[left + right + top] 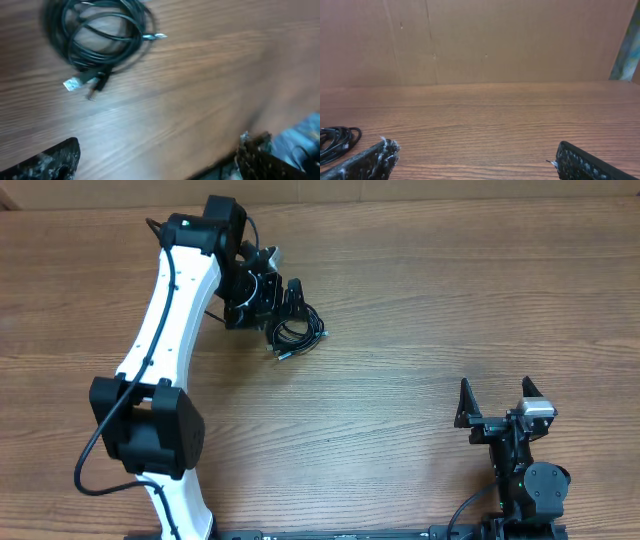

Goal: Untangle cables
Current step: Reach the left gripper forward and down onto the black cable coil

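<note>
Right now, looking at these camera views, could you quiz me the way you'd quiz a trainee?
1. True or false: the left gripper is shut on the cables.
2. Where is the right gripper? A) directly above the cables; B) far from the cables, across the table; C) clamped on a plug.
3. Fill in: the right gripper's jaws stand ____.

Key: 1 false, it is open and the cables lie loose on the table. 2 B. 3 open.
</note>
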